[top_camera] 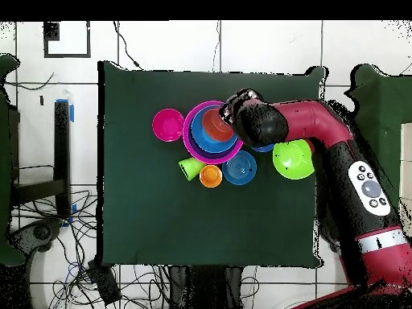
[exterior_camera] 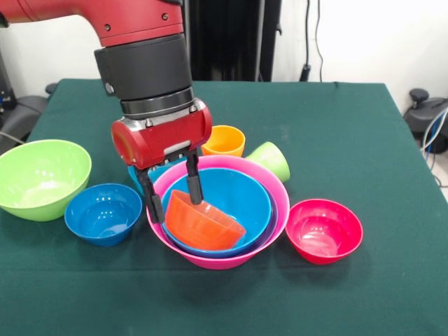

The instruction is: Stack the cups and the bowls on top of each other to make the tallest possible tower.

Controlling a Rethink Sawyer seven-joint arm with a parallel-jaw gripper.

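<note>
With the open gripper at its rim, the orange bowl lies tilted inside the blue bowl (exterior_camera: 231,196) nested in the pink bowl (exterior_camera: 276,183).

A table covered with a dark green cloth (exterior_camera: 350,126) carries plastic dishes. Resting directly on it, seen from the front: a large lime green bowl (exterior_camera: 40,178) at the left, a small blue bowl (exterior_camera: 103,213) beside it, a big pink bowl (exterior_camera: 222,262) in the middle, a red-pink bowl (exterior_camera: 324,231) at the right. Behind stand an orange cup (exterior_camera: 224,141) and a tipped-over green cup (exterior_camera: 271,161).
</note>
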